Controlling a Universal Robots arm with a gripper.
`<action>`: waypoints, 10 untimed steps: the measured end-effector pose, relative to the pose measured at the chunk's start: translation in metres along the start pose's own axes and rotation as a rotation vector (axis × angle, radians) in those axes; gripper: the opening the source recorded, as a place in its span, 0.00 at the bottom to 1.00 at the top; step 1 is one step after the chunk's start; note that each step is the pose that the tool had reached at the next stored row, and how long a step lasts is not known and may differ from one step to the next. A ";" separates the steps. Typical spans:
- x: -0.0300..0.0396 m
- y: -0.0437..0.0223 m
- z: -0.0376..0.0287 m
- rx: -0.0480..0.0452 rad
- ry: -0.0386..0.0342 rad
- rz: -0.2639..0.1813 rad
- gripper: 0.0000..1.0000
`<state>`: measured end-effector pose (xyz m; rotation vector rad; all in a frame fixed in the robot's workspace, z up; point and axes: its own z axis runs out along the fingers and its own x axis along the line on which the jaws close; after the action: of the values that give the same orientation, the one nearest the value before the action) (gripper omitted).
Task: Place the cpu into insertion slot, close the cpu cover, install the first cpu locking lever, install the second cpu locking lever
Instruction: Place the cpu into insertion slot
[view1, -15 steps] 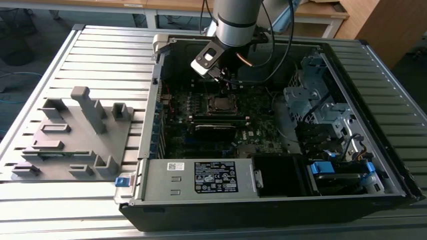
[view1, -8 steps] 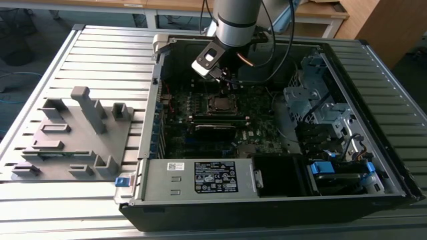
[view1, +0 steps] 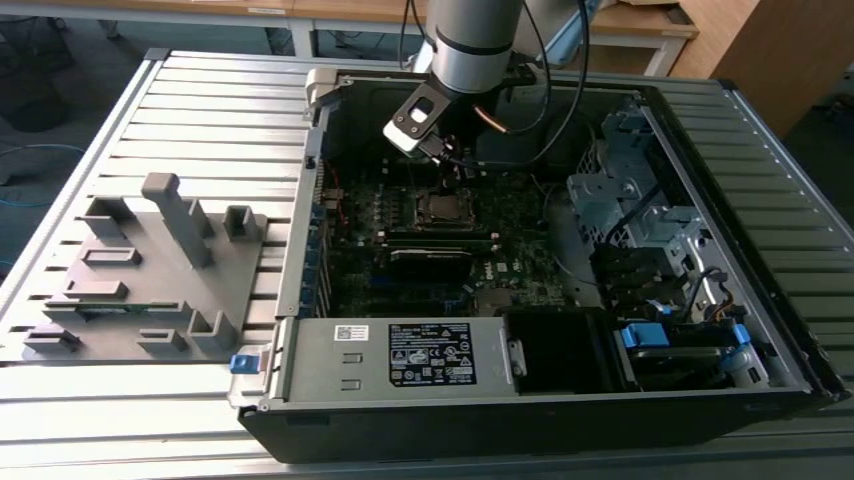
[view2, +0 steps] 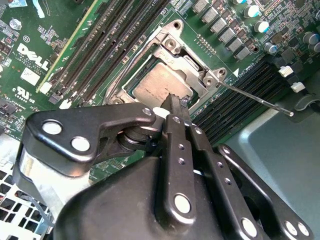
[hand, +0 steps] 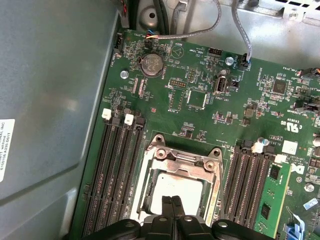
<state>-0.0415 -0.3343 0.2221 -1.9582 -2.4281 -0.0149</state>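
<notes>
One tool (hand: 172, 201), fingers pinched together and empty, tip directly over the cpu (hand: 192, 187), chip framed by the cpu cover (hand: 181, 161), green motherboard (hand: 200, 75) around.

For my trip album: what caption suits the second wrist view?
Shut gripper over the cpu, which sits framed by the cpu cover on a green motherboard.

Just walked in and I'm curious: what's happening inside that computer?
A robot arm reaches into the open computer case. Its shut fingers hang over the cpu, which sits in the insertion slot with the cpu cover lying down around it. One thin locking lever sticks out free beside the slot.
</notes>
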 end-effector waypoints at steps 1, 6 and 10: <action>0.0000 0.0000 0.0000 0.0000 0.0000 0.000 0.10; 0.0000 0.0000 0.0000 0.0002 0.0000 -0.009 0.10; 0.0000 0.0000 0.0000 0.0005 0.0000 -0.022 0.10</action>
<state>-0.0415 -0.3343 0.2222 -1.9308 -2.4497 -0.0147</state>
